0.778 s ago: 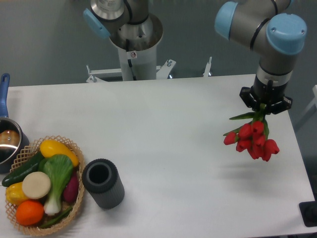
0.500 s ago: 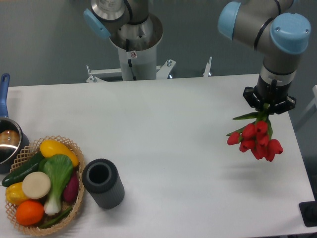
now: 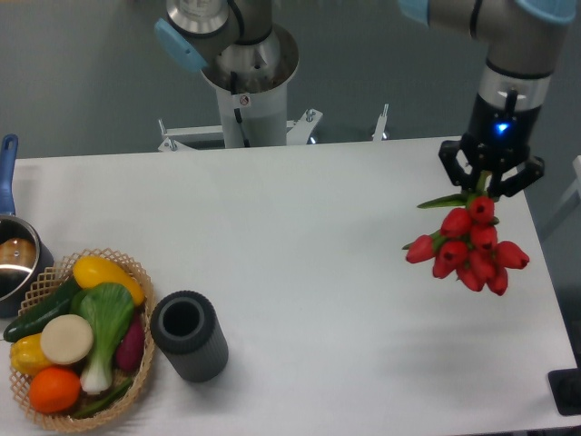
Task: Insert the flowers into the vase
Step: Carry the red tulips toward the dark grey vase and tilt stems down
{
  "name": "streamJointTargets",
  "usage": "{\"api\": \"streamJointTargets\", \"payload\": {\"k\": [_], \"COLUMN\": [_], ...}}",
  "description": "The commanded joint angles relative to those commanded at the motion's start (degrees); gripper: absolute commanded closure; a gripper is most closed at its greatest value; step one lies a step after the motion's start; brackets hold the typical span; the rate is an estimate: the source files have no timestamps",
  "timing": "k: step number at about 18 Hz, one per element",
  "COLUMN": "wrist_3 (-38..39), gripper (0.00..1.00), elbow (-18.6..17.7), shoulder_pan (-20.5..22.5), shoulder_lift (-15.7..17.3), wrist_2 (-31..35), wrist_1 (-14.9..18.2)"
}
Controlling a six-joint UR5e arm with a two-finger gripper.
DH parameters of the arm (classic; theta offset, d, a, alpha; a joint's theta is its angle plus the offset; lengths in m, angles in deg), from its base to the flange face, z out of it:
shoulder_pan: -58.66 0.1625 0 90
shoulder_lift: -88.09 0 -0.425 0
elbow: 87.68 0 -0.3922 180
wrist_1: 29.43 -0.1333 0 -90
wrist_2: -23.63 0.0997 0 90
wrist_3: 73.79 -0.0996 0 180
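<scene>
Since the earlier frames the arm (image 3: 508, 54) has lifted – its blue-capped joints now sit at or above the top edge, and the flowers (image 3: 467, 250) hang a little higher and slightly more to the left than before. No brand name or legible writing shows; a small red-and-white sticker (image 3: 243, 100) on the white column (image 3: 243, 100) of the arm's base is too small to read, and a blue light glows on the wrist just above the gripper (image 3: 490, 182).

From the top right the arm reaches down, wrist tilted, over the right part of the white table (image 3: 300, 227). Its gripper points downward with dark fingers (image 3: 458, 163) clenched on the green stems, so the bunch dangles head-down, red tulip heads clustered below and a narrow leaf sticking out left. A faint shadow lies on the table beneath; the blooms are off the surface.

Well apart, near the front left, the vase (image 3: 189, 334) stands on the table, its black mouth open upward. Just beside it on the left sits a wicker basket (image 3: 136, 272) of vegetables and fruit. A steel pot (image 3: 14, 263) with a blue handle sits at the far left edge.
</scene>
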Motion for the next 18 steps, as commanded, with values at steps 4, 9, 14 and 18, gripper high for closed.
{"api": "streamJointTargets", "payload": {"k": [4, 9, 14, 18], "wrist_3": [5.90, 5.65, 7.39, 8.81], "gripper": [1.00, 1.00, 1.00, 1.00], "elbow": [-0.26, -0.18, 0.35, 0.09], "shoulder_pan": [-5.01, -8.44, -12.48, -13.46], "shoulder_lift": [-0.26, -2.36, -5.89, -6.59], "wrist_2": [-6.86, -15.56, -23.30, -31.90], "wrist_1": [-7.13, -8.90, -12.85, -13.91]}}
